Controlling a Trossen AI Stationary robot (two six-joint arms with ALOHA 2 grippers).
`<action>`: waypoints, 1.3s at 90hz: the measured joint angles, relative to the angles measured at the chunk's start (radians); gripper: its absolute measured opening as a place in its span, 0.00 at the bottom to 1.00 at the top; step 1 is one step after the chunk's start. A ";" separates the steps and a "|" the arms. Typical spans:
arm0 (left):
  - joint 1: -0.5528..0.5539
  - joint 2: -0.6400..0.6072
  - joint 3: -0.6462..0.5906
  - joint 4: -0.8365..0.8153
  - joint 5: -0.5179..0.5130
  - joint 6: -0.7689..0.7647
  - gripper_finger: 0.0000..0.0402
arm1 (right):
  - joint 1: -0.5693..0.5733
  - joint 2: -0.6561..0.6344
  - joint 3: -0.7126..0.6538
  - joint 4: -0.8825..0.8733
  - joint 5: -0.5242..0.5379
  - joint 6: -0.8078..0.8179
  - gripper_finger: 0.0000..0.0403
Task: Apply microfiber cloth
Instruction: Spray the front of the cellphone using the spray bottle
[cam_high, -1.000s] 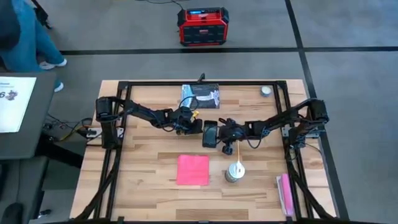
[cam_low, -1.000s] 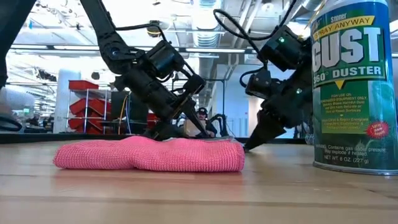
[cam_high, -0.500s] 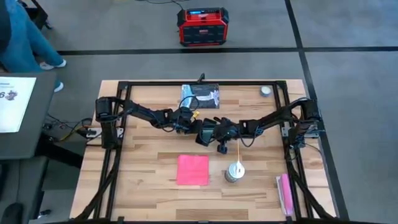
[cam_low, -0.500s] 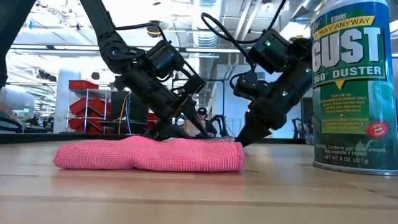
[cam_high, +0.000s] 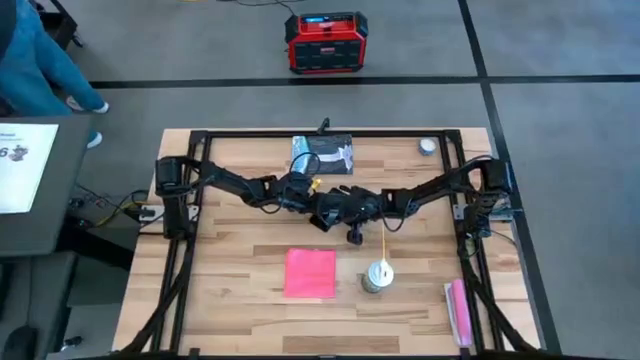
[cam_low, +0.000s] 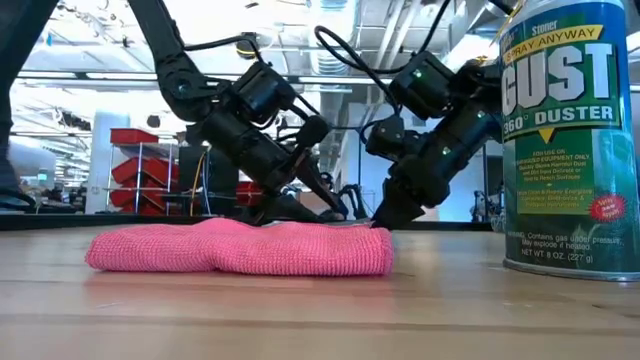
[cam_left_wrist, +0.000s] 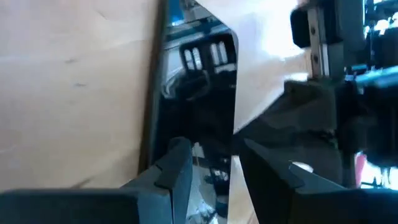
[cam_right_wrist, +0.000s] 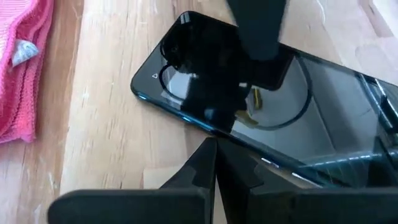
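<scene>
Over the last second the right gripper (cam_high: 340, 208) has slid left across the middle of the table, from a spot just right of the phone (cam_right_wrist: 249, 99) to right against it, and the phone itself has turned from lying straight to lying askew. In the low view the right arm's tip is now down at the table surface behind the cloth, closer to the left gripper (cam_high: 308, 197) than before. The right wrist view shows the right fingers (cam_right_wrist: 208, 162) pressed together with nothing between them, their tips at the phone's near edge; they look to be nudging it rather than gripping it. The left gripper stays at the phone's far-left side, its fingers (cam_left_wrist: 177, 165) parted with a narrow gap over the phone's edge, not clamped on anything I can make out.

The microfiber cloth (cam_high: 310, 272) lies flat and untouched on the near part of the table, left of the duster can (cam_high: 377, 275) and well apart from both grippers. So the work so far seems to be lining up the phone; picking up the cloth is not yet begun.
</scene>
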 joint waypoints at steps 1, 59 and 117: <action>0.002 0.000 0.000 -0.006 0.001 0.005 0.29 | 0.001 -0.001 0.000 -0.005 0.000 0.002 0.00; 0.076 -0.067 0.250 -0.329 0.181 0.283 0.29 | 0.074 -0.005 0.000 -0.085 0.025 0.074 0.00; 0.177 -0.065 0.263 -0.515 0.169 0.480 0.29 | 0.052 -0.004 -0.003 -0.076 -0.002 0.072 0.00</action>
